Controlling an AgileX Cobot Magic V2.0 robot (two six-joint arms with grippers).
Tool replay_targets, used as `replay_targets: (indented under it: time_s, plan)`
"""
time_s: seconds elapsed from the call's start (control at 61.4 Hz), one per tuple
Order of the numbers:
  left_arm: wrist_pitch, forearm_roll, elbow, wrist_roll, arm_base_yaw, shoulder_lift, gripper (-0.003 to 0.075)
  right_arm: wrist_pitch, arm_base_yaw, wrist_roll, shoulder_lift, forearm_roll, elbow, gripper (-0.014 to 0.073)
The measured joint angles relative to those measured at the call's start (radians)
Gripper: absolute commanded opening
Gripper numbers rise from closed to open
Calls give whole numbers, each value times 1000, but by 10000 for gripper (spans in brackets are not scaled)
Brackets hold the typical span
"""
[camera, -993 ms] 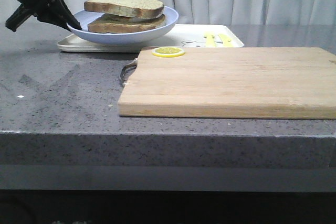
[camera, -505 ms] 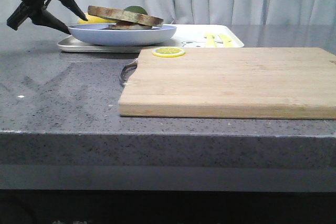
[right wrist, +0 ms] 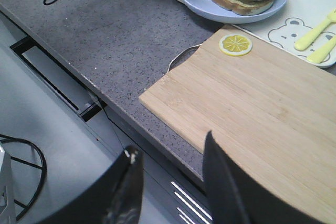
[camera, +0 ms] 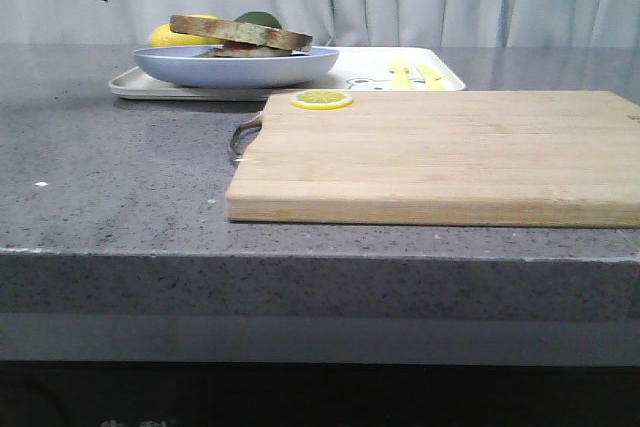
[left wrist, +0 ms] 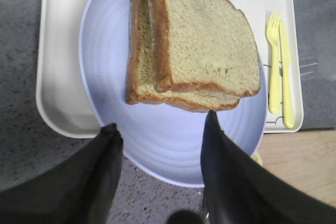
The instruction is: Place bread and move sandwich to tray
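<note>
Sandwich (left wrist: 184,51) on the pale blue plate (left wrist: 110,77), plate now resting on the white tray (left wrist: 58,77) at its left end; a second ago it was lifted and tilted. Left gripper (left wrist: 160,145) has let go and risen, fingers spread, empty. Task looks done.

Counts: one sandwich, two bread slices; one plate; one tray; one cutting board (camera: 450,152); one lemon slice (camera: 321,99) at its back-left corner. Right gripper (right wrist: 170,182) spread, empty, over the board's front edge.

The plate (left wrist: 105,77) is pale blue, the tray (left wrist: 58,51) white, the desk (camera: 120,177) grey speckled, the board (camera: 450,157) light wood.
</note>
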Motion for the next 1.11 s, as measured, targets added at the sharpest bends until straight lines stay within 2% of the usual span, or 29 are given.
replay_targets:
  time_s: [0.163,0.342,0.505,0.765,1.107]
  plan:
    - [20,126,17,0,-8,-146,347,0,0,0,0,0,0,311]
    - [-22,196,146,29,-46,-359,347,0,0,0,0,0,0,311]
    - [-88,263,342,92,-117,-563,347,0,0,0,0,0,0,311]
    - [-203,343,672,106,-211,-870,347,0,0,0,0,0,0,311]
    - [-336,410,1021,108,-223,-1271,347,0,0,0,0,0,0,311]
